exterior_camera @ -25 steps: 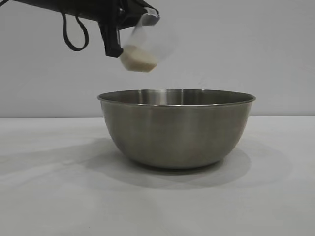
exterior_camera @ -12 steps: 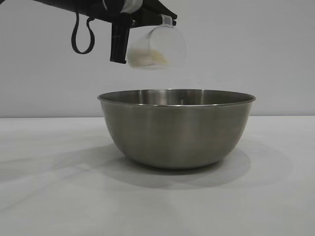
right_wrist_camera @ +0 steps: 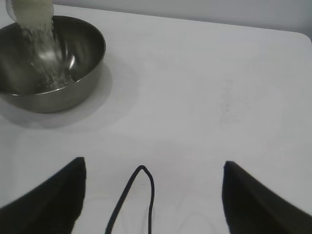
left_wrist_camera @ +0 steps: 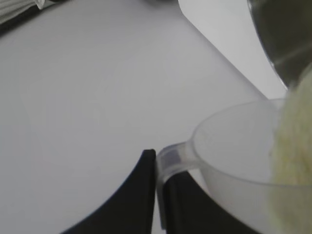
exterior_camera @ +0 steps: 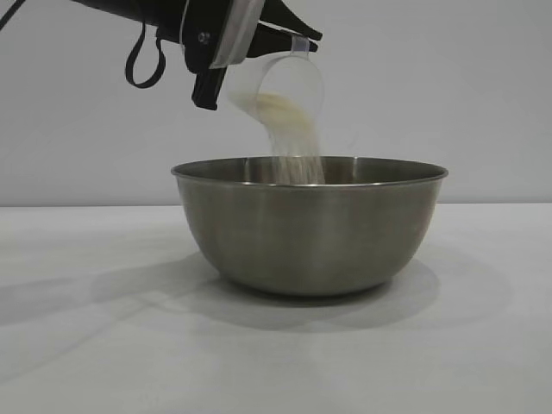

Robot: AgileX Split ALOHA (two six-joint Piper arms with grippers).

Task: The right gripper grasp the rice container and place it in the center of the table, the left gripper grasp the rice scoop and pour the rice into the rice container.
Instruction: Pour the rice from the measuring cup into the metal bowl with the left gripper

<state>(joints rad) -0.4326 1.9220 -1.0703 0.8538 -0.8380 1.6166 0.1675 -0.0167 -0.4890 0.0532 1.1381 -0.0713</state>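
The steel rice container point(exterior_camera: 309, 226) stands mid-table. Above its left half my left gripper point(exterior_camera: 297, 39) is shut on the loop handle of the translucent rice scoop point(exterior_camera: 280, 86), which is tipped mouth-down. Rice point(exterior_camera: 297, 142) streams from the scoop into the bowl. In the left wrist view the handle point(left_wrist_camera: 168, 161) sits pinched between the black fingers and the rice point(left_wrist_camera: 292, 146) is heaped at the scoop's lip. In the right wrist view my right gripper point(right_wrist_camera: 153, 168) hangs open and empty over bare table, well away from the rice container point(right_wrist_camera: 48, 63), where grains fall from the scoop point(right_wrist_camera: 29, 7).
The white table point(exterior_camera: 95, 345) spreads around the bowl on all sides. A black cable loop point(exterior_camera: 142, 65) hangs under the left arm, and another cable point(right_wrist_camera: 139, 195) shows between the right gripper's fingers. A pale wall stands behind.
The left gripper has rolled the scoop from nearly level to mouth-down over the bowl, and the rice has started to pour out. The bowl and right gripper have not moved.
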